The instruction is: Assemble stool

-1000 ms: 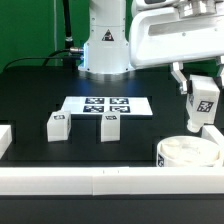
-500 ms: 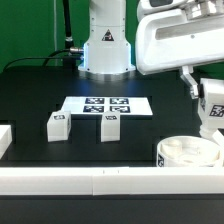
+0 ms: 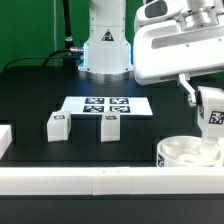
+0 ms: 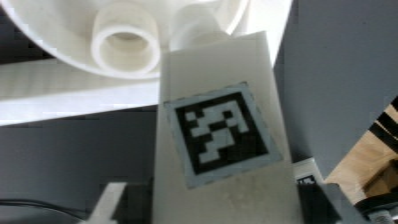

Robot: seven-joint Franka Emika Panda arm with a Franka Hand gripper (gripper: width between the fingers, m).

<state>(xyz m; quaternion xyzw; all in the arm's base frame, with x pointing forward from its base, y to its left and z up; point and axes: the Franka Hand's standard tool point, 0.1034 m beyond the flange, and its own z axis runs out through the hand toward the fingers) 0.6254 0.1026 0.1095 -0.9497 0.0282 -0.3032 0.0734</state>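
gripper (image 3: 204, 97) clenched on leg (image 3: 213, 112) | moved toward exterior view's right in 1 s, now over seat (image 3: 184, 153) | socket insertion likely next

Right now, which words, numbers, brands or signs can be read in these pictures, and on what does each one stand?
No word or number can be read.
raised leg: black-and-white square tags, patterns, no text.
legs on the table: tags, too small.
marker board: four tags, patterns only.
robot base: dark mark, too blurred.
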